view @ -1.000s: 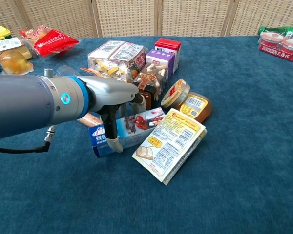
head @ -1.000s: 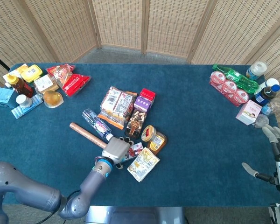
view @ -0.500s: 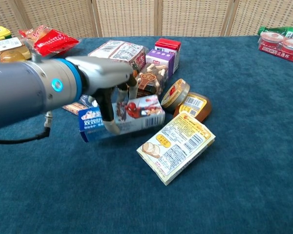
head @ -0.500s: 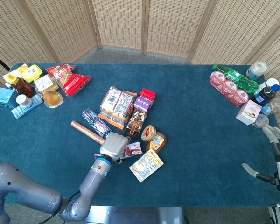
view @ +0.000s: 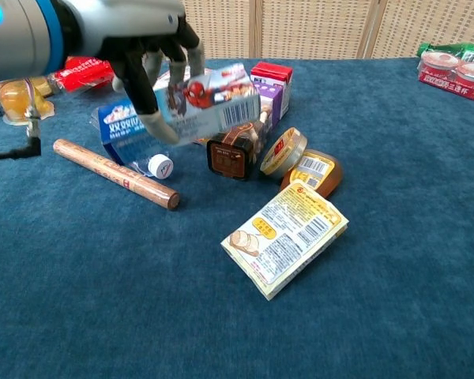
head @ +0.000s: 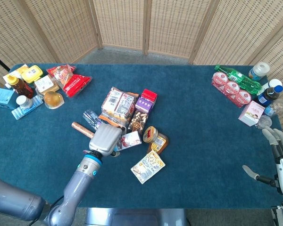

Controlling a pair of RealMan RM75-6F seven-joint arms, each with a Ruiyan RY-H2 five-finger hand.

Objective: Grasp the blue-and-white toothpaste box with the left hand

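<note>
My left hand [view: 146, 55] grips the blue-and-white toothpaste box [view: 213, 106] and holds it in the air above the pile of goods, long side roughly level. In the head view the left hand [head: 104, 138] covers most of the toothpaste box [head: 131, 140], whose right end sticks out. My right hand [head: 279, 157] rests at the table's far right edge with its fingers spread and nothing in them.
Under the box lie a copper tube [view: 114, 173], a small bottle [view: 154, 164], a brown jar [view: 231, 154], an amber jar [view: 308, 167] and a yellow packet [view: 284, 234]. Snack packs and cartons [head: 127, 106] sit behind. Bottles and cups [head: 240, 84] crowd the right rear corner.
My left hand has lifted the toothpaste box off the table and carried it up and back. The copper tube and bottle beneath are now uncovered. The right hand has stayed put.
</note>
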